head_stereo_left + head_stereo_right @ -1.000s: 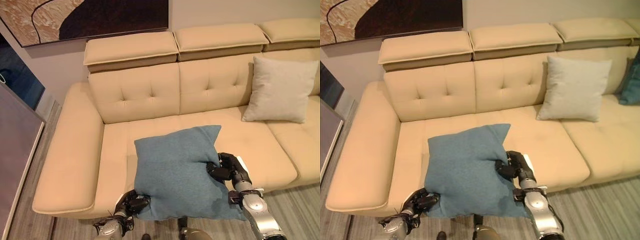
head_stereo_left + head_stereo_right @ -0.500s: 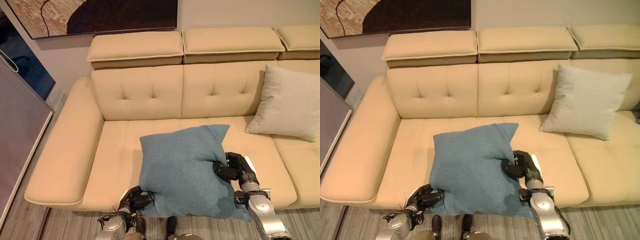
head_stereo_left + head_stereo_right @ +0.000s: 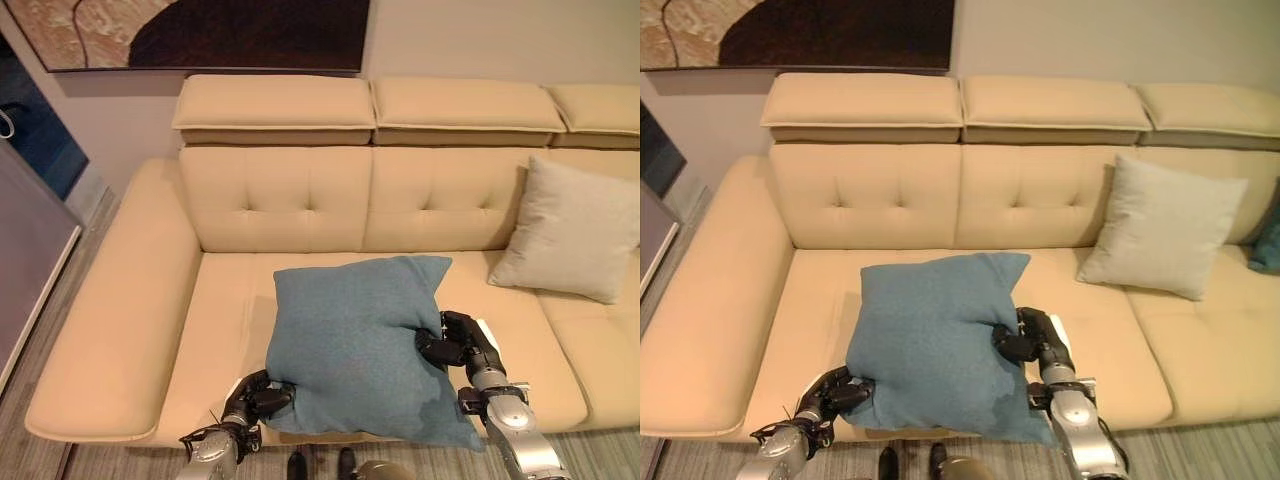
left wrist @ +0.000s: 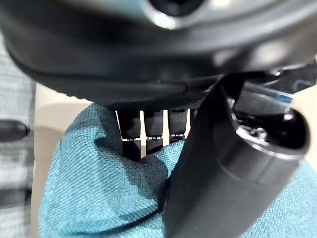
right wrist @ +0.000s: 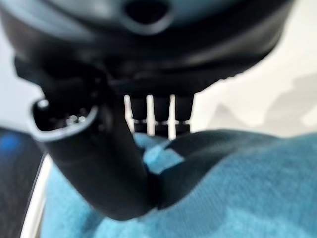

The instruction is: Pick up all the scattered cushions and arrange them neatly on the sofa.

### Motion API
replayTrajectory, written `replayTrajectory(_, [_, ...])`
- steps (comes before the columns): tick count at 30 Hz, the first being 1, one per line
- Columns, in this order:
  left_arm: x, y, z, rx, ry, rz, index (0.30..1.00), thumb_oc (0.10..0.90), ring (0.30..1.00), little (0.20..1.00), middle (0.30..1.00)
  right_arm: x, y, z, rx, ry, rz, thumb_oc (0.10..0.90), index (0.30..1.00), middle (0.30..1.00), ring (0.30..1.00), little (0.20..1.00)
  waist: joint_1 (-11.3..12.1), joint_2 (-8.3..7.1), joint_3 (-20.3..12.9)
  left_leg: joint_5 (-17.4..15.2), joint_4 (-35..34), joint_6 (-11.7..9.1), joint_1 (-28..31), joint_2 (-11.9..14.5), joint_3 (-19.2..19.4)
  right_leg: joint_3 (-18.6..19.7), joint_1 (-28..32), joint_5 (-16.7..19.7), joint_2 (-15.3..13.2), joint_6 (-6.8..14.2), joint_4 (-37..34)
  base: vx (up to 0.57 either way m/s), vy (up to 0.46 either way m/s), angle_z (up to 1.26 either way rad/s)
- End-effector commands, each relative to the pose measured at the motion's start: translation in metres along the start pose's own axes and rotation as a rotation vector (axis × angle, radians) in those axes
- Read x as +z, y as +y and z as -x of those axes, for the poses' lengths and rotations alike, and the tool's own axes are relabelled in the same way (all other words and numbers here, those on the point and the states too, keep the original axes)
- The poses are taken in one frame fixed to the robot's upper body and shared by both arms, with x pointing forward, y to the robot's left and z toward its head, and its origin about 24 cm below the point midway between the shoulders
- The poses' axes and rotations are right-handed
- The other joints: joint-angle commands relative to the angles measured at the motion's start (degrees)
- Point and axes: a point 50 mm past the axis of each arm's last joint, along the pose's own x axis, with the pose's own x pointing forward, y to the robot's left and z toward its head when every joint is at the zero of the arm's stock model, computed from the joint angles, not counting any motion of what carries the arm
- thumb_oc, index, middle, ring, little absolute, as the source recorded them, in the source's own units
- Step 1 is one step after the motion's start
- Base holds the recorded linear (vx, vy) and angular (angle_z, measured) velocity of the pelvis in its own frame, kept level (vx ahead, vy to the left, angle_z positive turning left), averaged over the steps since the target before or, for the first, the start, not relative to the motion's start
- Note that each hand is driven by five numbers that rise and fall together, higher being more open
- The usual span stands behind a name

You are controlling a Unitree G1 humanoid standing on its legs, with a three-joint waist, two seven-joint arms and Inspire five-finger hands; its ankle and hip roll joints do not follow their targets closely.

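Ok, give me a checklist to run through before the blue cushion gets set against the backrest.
1. Left hand pinching the blue cushion at its lower left corner: ok; the left wrist view shows cloth between thumb and fingers.
2. Right hand pinching the cushion's right edge: ok; cloth bunches under its thumb in the right wrist view.
3. Cushion above the seat: ok, though its lower edge hangs past the seat's front.
4. Bare backrest behind the cushion: ok.
5. Beige cushion apart from the blue one: ok; it leans further to the right.
6. More cushions on the floor: cannot tell.
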Motion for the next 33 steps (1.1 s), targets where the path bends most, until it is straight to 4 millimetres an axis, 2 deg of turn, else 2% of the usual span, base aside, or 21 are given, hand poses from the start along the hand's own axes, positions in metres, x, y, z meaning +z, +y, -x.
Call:
replayTrajectory(1, [0.071,-0.041,-0.007,-0.184,-0.348,0.047,0.300,0.400,0.300,0.300,0.300,0.046,0.005,-0.008,0.011,-0.248,-0.024,0.400,0.300,0.300,0.300,0.300,0.5,-2.44,-4.4,-7.4,4.4,-3.2,0.2,0.7,1.7,-0.4,3.8,4.9,-0.5,4.7,-6.7,0.12,-0.156,0.13])
replayTrajectory(3, [0.072,-0.043,-0.006,-0.194,-0.356,0.055,0.300,0.400,0.300,0.300,0.300,0.044,0.002,-0.007,0.003,-0.240,-0.022,0.400,0.300,0.300,0.300,0.300,0.2,-3.06,-4.5,-7.7,4.6,-4.0,0.7,0.7,0.8,-0.1,5.4,5.1,-0.5,4.5,-9.0,0.12,-0.218,0.54])
replayTrajectory(6, [0.074,-0.050,-0.007,-0.220,-0.361,0.057,0.300,0.400,0.300,0.300,0.300,0.043,-0.005,-0.004,-0.022,-0.238,-0.027,0.400,0.300,0.300,0.300,0.300,-0.3,-3.37,-5.2,-8.3,6.2,-5.7,0.6,2.1,0.2,-0.7,7.7,4.6,0.2,3.5,-10.3,0.09,-0.216,0.42])
replayTrajectory(8, [0.078,-0.057,-0.008,-0.237,-0.371,0.049,0.300,0.400,0.300,0.300,0.300,0.044,-0.010,-0.002,-0.043,-0.250,-0.028,0.400,0.300,0.300,0.300,0.300,-0.8,-3.86,-4.7,-8.6,10.5,-6.9,-1.5,3.1,0.3,-1.3,8.8,3.9,0.3,2.6,-10.5,0.02,-0.185,0.30])
replayTrajectory(10, [0.081,-0.061,-0.010,-0.247,-0.375,0.046,0.300,0.400,0.300,0.300,0.300,0.046,-0.015,-0.002,-0.055,-0.258,-0.024,0.400,0.300,0.300,0.300,0.300,-1.2,-4.03,-4.1,-8.7,14.6,-7.5,-3.8,4.0,1.0,-2.3,9.4,3.4,0.3,2.0,-10.4,-0.01,-0.119,0.38])
replayTrajectory(11, [0.084,-0.064,-0.011,-0.254,-0.383,0.046,0.300,0.400,0.300,0.300,0.300,0.046,-0.017,-0.002,-0.057,-0.255,-0.028,0.400,0.300,0.300,0.300,0.300,-1.3,-4.29,-3.6,-7.7,18.3,-7.8,-5.6,4.4,1.5,-2.7,9.8,2.9,0.4,1.3,-10.2,0.00,-0.081,0.25])
replayTrajectory(12, [0.086,-0.064,-0.010,-0.258,-0.388,0.044,0.300,0.400,0.300,0.300,0.300,0.045,-0.017,-0.002,-0.054,-0.251,-0.027,0.400,0.300,0.300,0.300,0.300,-1.3,-4.28,-3.6,-7.9,18.9,-7.7,-6.2,4.7,1.5,-2.8,9.9,2.7,0.4,1.1,-10.1,0.02,-0.052,0.08])
replayTrajectory(16, [0.085,-0.065,-0.011,-0.253,-0.382,0.033,0.300,0.400,0.300,0.300,0.300,0.042,-0.019,-0.001,-0.071,-0.235,-0.020,0.400,0.300,0.300,0.300,0.300,-1.3,-4.18,-3.9,-7.6,15.9,-7.5,-7.2,5.1,1.6,-2.9,10.8,2.0,0.2,1.5,-10.4,0.06,0.018,0.04])
replayTrajectory(18, [0.088,-0.069,-0.011,-0.270,-0.397,0.030,0.300,0.400,0.300,0.300,0.300,0.040,-0.019,-0.002,-0.065,-0.229,-0.014,0.400,0.300,0.300,0.300,0.300,-1.7,-3.39,-4.5,-7.3,12.2,-7.5,-5.9,4.9,0.8,-1.8,10.8,1.7,0.6,1.8,-10.1,0.10,0.075,-0.04])
replayTrajectory(24, [0.090,-0.066,-0.010,-0.268,-0.399,0.006,0.300,0.400,0.300,0.300,0.300,0.037,-0.016,-0.003,-0.056,-0.206,-0.018,0.400,0.300,0.300,0.300,0.300,-1.8,-3.20,-5.1,-7.0,9.0,-7.0,-3.9,4.1,1.6,-0.4,10.9,2.3,0.2,2.3,-11.0,0.09,0.088,-0.28])
replayTrajectory(30, [0.104,-0.061,-0.006,-0.260,-0.460,-0.017,0.300,0.400,0.300,0.300,0.300,0.048,-0.005,-0.011,-0.033,-0.242,-0.003,0.400,0.300,0.300,0.300,0.300,-0.9,-3.29,-5.3,-6.3,4.9,-5.5,-3.7,3.3,4.1,2.0,8.8,5.3,-0.5,4.1,-14.5,-0.01,0.071,-0.18])
replayTrajectory(33, [0.107,-0.061,-0.005,-0.257,-0.473,-0.023,0.300,0.400,0.300,0.300,0.300,0.052,-0.004,-0.013,-0.033,-0.260,-0.003,0.400,0.300,0.300,0.300,0.300,-0.8,-3.22,-5.2,-6.1,4.3,-5.4,-4.0,3.2,4.3,2.1,8.2,5.7,-0.5,4.3,-14.9,-0.04,0.015,-0.05])
